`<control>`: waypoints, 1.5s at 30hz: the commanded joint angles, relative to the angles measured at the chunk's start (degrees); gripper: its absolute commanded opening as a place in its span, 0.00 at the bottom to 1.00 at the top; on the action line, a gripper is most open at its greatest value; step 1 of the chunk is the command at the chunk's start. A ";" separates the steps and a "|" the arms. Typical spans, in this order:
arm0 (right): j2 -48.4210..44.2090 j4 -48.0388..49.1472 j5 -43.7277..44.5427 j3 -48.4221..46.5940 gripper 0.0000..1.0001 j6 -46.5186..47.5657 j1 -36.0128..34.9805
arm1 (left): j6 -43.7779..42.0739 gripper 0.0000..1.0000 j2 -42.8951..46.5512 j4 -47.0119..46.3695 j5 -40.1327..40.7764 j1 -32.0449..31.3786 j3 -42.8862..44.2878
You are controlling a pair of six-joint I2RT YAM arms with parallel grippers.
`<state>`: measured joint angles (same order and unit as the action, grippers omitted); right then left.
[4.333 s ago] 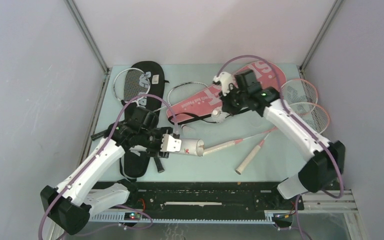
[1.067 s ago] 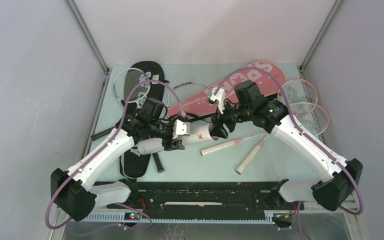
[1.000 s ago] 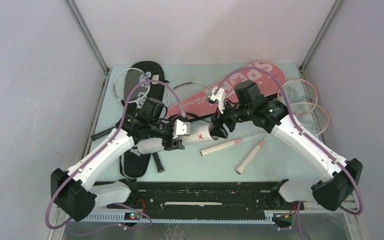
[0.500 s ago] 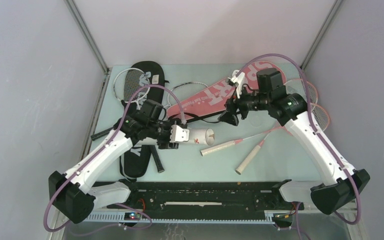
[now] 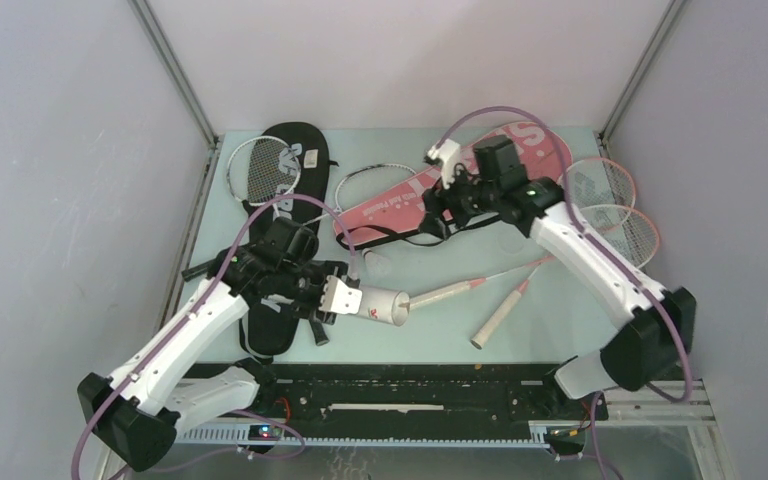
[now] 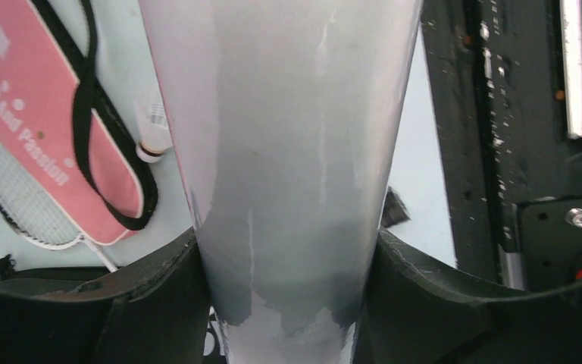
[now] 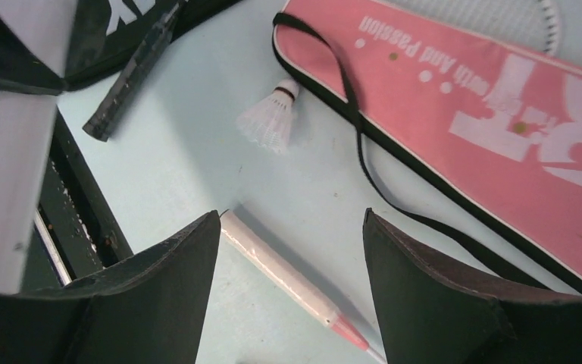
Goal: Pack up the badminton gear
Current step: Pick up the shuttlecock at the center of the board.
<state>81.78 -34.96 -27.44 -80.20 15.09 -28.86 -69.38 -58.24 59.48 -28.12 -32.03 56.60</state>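
Holding the tube [image 6: 295,152] in my left gripper [image 5: 342,298], I keep both fingers pressed against its sides. Its open mouth faces right, towards my other arm. I judge that I hold it this way so a shuttlecock can be fed straight in.

Just beyond the mouth, a white racket handle [image 7: 280,277] lies on the table [image 5: 560,330]. A little farther out, one shuttlecock [image 7: 267,123] rests beside the black strap of the pink cover [image 7: 500,129]. It is not yet packed.

My right gripper [image 7: 292,227] hangs above that spot with its jaws wide apart and nothing between them. To my mind it is placed to come down on that shuttlecock.

At the back, the black cover [image 5: 295,150] lies on the left with a white-framed racket [image 5: 260,170] partly on it. The pink-framed rackets [image 5: 610,205] lie on the right, all outside their covers.

A second ago my right gripper was at the tube's mouth and the tube was raised towards it. Now the tube sits lower and nearer my base. The right arm has pulled back over the pink cover.
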 commanded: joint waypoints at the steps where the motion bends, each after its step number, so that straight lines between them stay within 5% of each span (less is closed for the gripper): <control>1: 5.43 4.00 2.04 0.51 0.77 -0.15 -3.96 | -2.77 0.60 2.98 4.60 0.03 -0.22 -1.67; 15: 23.12 10.86 4.74 -0.33 0.74 7.17 -11.28 | -1.48 0.60 5.32 8.76 -2.60 -0.22 0.17; 33: 32.17 17.18 8.65 -1.89 0.63 13.26 -14.04 | -0.05 0.60 1.96 8.30 -2.45 -0.22 3.24; 41: 32.76 20.14 9.22 -1.45 0.47 12.87 -14.29 | 0.21 0.60 1.48 8.05 -2.23 -0.20 3.26; 45: 31.75 21.62 9.22 -0.56 0.26 12.32 -14.29 | 0.30 0.60 1.33 7.60 -1.96 -0.22 3.13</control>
<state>114.78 -16.86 -18.52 -79.99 27.35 -42.74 -69.84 -56.99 68.31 -29.10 -32.03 55.92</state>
